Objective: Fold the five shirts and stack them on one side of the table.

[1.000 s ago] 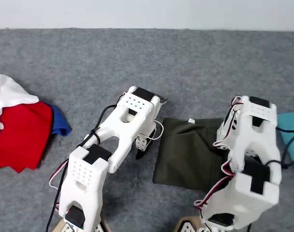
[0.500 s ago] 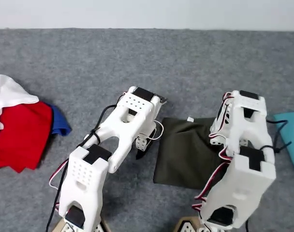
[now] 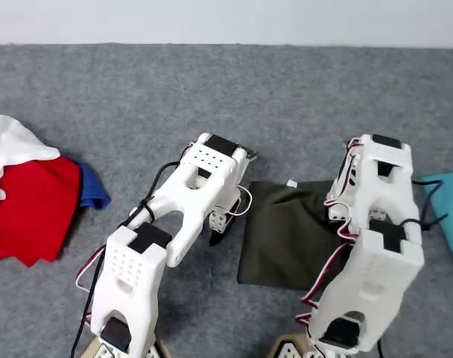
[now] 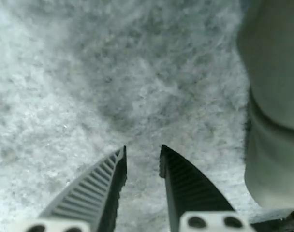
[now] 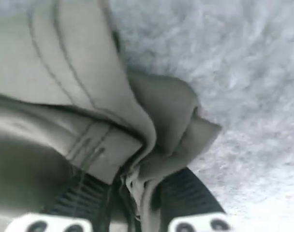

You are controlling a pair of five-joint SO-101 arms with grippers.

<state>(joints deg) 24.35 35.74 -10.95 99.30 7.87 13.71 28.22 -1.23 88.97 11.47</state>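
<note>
The right gripper (image 5: 137, 193) is pinching the dark olive fabric shirt (image 3: 282, 231), apparently mid-fold. The left gripper (image 4: 142, 150) is hanging slightly spread and empty. The crumpled red fabric shirt (image 3: 29, 209) is waiting at left.

Olive shirt (image 3: 286, 231): one side hidden under right arm (image 3: 375, 224). Teal shirt (image 3: 448, 201): cut off at frame edge. Red shirt (image 3: 29, 209), white shirt (image 3: 10, 145): cut off likewise. Blue shirt (image 3: 92, 190): mostly under Red shirt

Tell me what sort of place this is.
Probably a robotics test bench, not a home: the left arm and right arm stand side by side on a grey carpeted table against a bare white wall, with an olive shirt and a red shirt lying on it.
</note>
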